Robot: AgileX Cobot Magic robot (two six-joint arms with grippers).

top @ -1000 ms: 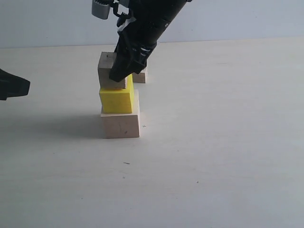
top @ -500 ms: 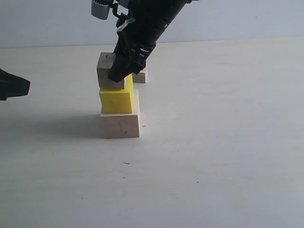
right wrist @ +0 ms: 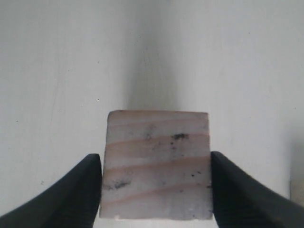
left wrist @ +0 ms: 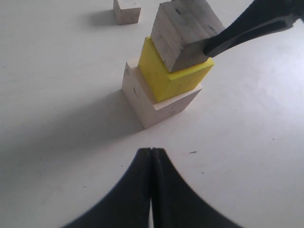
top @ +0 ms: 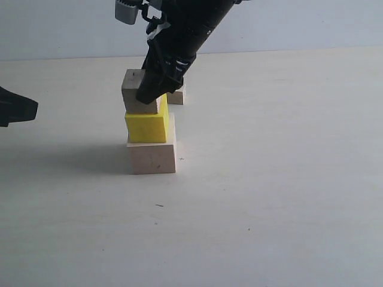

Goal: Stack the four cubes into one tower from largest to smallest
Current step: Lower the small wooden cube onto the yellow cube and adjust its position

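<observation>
The right gripper (top: pixel 147 93) is opening to release one wood cube (top: pixel 133 89) on the yellow cube (top: pixel 145 127); four cubes in all, three wood and one yellow.

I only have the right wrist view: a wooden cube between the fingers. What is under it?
Observer: The wooden cube in the right hand looks set on a yellow cube, itself on a large pale cube.
Operator: Is a fourth cube around?
Observer: Yes, a small cube on the table behind them, standing apart.
Operator: And the left hand?
Observer: The left hand is shut, empty, off to the side.
</observation>
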